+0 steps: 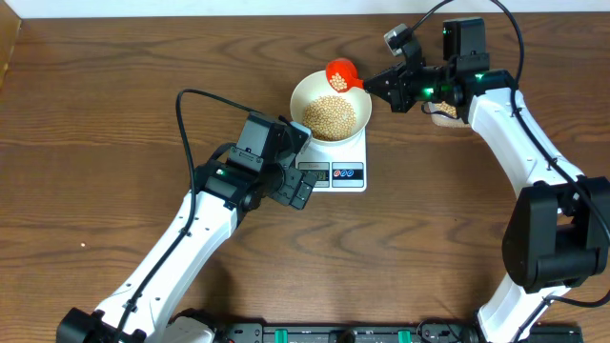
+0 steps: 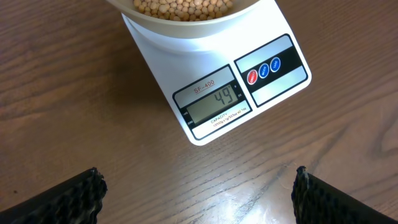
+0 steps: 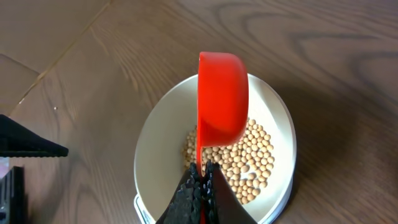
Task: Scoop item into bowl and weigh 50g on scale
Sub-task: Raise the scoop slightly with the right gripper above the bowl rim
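Right gripper (image 3: 201, 173): its black ribbed fingers are pressed together on the thin handle of a red plastic measuring scoop (image 3: 222, 99), with no gap between the jaws. The scoop's cup stands beyond the fingertips, turned on edge in the right wrist view, above the round white bowl (image 3: 152, 130). The overhead view places it over the bowl's far rim, and whether it touches that rim cannot be told. The small round tan-yellow beans (image 3: 252, 155) lie heaped in the bowl's bottom, below the scoop and clear of the fingers. A few tan beans show inside the scoop from overhead. The bowl sits on the small white rectangular digital scale (image 2: 168, 56), which rests on the brown wooden table (image 1: 95, 114). Left gripper (image 2: 198, 180): jaws spread wide, nothing between them, hanging over bare table just in front of the scale and apart from it. The grey LCD display (image 2: 214, 102) reads 49, with one red button (image 2: 252, 76) and two blue ones beside it. The left wrist view cuts the bowl off at the top edge. A clear plastic container (image 1: 444, 112) holding more beans is mostly hidden behind the right arm
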You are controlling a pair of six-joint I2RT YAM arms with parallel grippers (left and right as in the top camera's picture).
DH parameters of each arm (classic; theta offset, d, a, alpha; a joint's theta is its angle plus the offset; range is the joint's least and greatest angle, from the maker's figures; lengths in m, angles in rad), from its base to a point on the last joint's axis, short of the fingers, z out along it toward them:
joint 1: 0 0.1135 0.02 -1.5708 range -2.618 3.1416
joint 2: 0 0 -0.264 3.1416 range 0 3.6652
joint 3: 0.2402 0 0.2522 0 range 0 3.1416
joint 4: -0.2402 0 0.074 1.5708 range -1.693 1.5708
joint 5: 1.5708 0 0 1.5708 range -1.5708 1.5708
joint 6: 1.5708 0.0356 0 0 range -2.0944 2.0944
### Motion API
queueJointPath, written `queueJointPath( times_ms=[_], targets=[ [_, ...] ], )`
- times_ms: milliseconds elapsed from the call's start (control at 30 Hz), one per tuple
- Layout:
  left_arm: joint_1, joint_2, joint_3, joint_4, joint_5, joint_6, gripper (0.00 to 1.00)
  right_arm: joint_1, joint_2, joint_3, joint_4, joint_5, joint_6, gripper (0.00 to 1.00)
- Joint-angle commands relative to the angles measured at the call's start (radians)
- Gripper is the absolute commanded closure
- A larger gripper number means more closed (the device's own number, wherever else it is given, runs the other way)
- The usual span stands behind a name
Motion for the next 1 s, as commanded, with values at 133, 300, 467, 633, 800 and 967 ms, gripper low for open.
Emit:
queueJointPath(
  times_ms=[133, 300, 467, 633, 800, 967],
  targets=[
    [-0.002, 0.004, 0.01, -0.003, -0.006, 0.016, 0.02, -0.001, -0.008, 0.003, 0.006, -0.047, 0.02, 0.99],
    [-0.002, 0.004, 0.01, -0.003, -0.006, 0.016, 0.02, -0.001, -0.008, 0.003, 0.006, -0.047, 0.02, 0.99],
    [-0.002, 0.004, 0.01, -0.003, -0.006, 0.016, 0.02, 0.0, -0.008, 0.003, 0.011, -0.046, 0.008, 0.99],
    [-0.002, 0.004, 0.01, -0.003, -0.006, 0.016, 0.02, 0.0, -0.008, 0.003, 0.012, -0.038, -0.022, 0.99],
    [-0.002, 0.004, 0.01, -0.003, -0.006, 0.016, 0.02, 0.019, -0.008, 0.003, -0.008, 0.019, -0.097, 0.99],
    [-0.002, 0.004, 0.01, -0.003, -0.006, 0.016, 0.02, 0.051, -0.008, 0.003, -0.034, 0.1, -0.14, 0.99]
  ],
)
